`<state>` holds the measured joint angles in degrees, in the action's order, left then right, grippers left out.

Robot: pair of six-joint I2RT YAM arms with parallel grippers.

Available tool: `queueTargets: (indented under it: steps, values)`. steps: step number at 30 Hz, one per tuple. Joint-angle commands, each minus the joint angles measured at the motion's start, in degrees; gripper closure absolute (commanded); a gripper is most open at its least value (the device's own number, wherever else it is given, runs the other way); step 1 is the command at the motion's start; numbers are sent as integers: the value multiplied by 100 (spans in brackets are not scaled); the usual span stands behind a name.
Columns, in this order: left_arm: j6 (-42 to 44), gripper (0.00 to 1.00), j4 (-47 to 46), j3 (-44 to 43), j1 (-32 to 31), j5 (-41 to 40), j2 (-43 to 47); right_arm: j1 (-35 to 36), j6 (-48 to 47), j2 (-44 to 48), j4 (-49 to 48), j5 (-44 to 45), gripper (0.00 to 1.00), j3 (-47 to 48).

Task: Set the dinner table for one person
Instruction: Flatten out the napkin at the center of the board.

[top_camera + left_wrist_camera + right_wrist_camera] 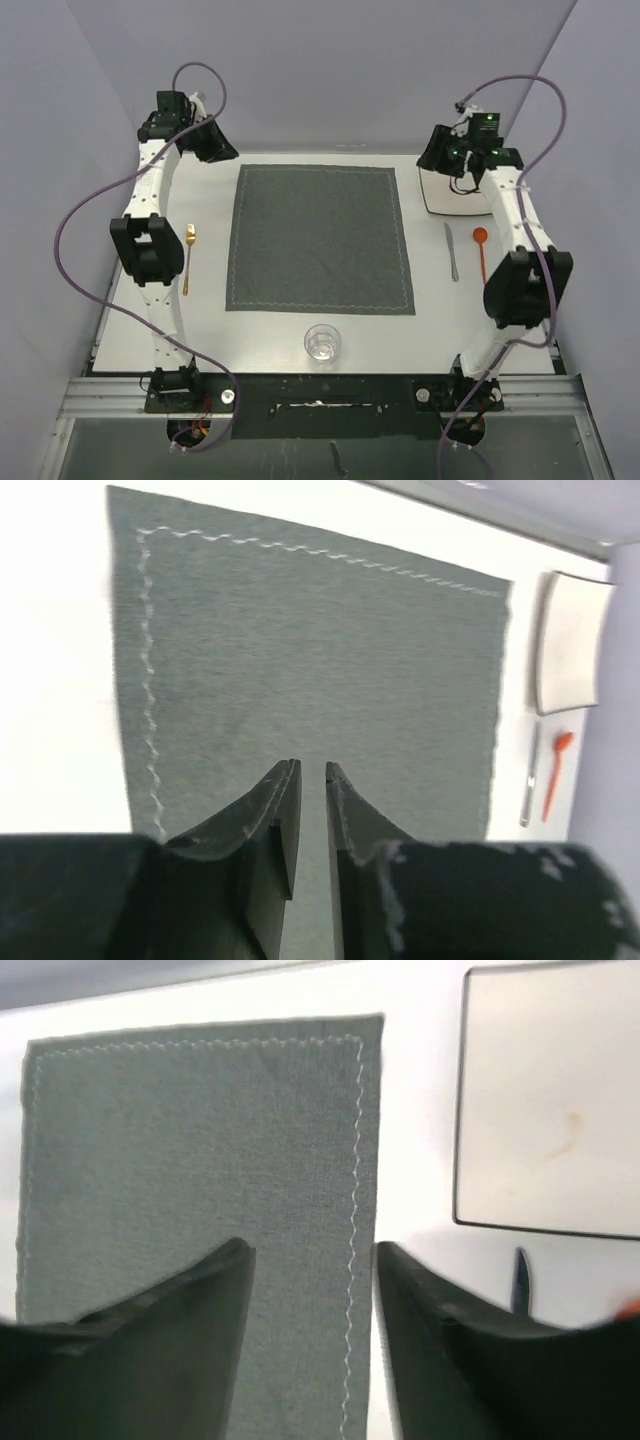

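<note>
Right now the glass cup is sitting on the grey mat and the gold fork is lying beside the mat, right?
Not quite. The glass cup is not on the grey mat; it stands on the bare table just past the mat's near edge, as the top external view shows. The gold fork does lie beside the mat.

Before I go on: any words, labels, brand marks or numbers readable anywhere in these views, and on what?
No text is readable in any view.
The placemat, plate, fork, knife, red spoon and glass carry no print.
The right arm shows only green lights, with no legible label beside them.
</note>
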<state>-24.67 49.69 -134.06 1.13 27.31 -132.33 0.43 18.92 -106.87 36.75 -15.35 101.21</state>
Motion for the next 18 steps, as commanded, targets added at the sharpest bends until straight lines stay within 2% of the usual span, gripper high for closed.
queueTargets:
  steps: [1,2,3,4,8,9,13,16,18]
  values:
    - [18,70,-457,756,-269,450,1760,-153,-87,1628,-781,328,35,-685]
    - [64,60,-518,1064,-376,461,2036,-198,-83,1939,-829,319,21,-869]
    - [105,47,-612,1433,-501,449,2336,-256,-63,2197,-878,291,12,-1048]
    - [137,37,-710,1785,-619,422,2634,-330,-37,2454,-921,257,8,-1246]
    - [16,8,-1251,3443,-962,399,3876,-787,188,3035,-784,-190,5,-1952]
    - [-55,3,-1452,3846,-1013,410,4152,-937,282,3108,-693,-396,5,-2087]
    - [-233,2,-1782,5290,-1336,317,5116,-1645,861,3509,-768,-1215,5,-2932]
    - [-168,2,-1595,5887,-1690,59,5590,-2179,1310,3840,-1063,-1879,9,-3544]
    - [-220,2,-1523,6159,-1880,-37,5904,-2413,1458,3923,-957,-2020,10,-3690]
